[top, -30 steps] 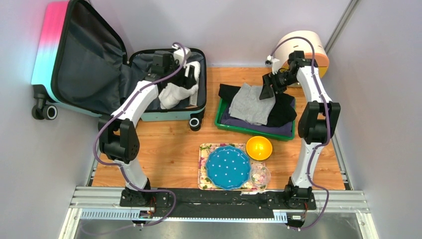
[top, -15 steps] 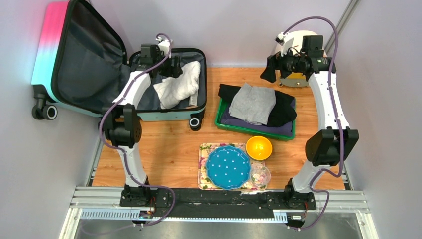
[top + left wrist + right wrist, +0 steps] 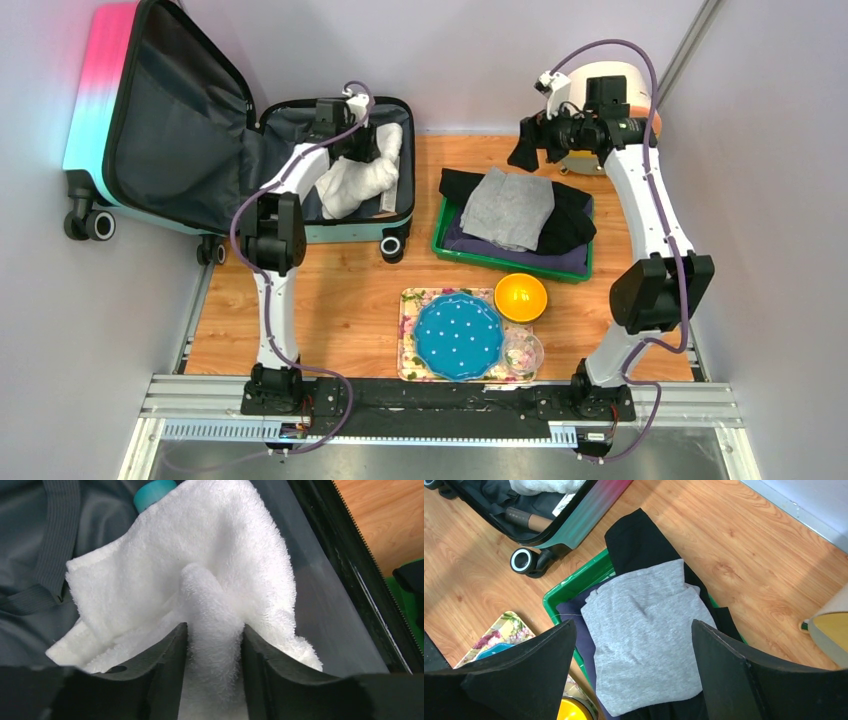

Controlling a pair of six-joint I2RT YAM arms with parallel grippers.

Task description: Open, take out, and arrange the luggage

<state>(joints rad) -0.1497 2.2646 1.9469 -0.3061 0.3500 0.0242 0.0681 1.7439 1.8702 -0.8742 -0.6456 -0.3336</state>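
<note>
Notes: white towel [image 3: 165, 570] hid most of a teal-capped item [image 3: 154, 491], possibly a bottle. Left gripper [image 3: 214, 632] pinched a towel fold; right gripper [image 3: 633, 627] hung wide, empty. We logged the luggage [image 3: 170, 130] far-left, open, lid swung left, long axis near-to-far, wheels toward the arms. Wooden table [image 3: 340, 300], pale walls [image 3: 450, 50].

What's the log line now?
left claw: shut on fluffy white towel; in open pink-turquoise hard-shell suitcase; right claw: open above green plastic tray

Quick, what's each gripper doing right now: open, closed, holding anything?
Left gripper: shut on the white towel in the luggage.
Right gripper: open, holding nothing.
</note>
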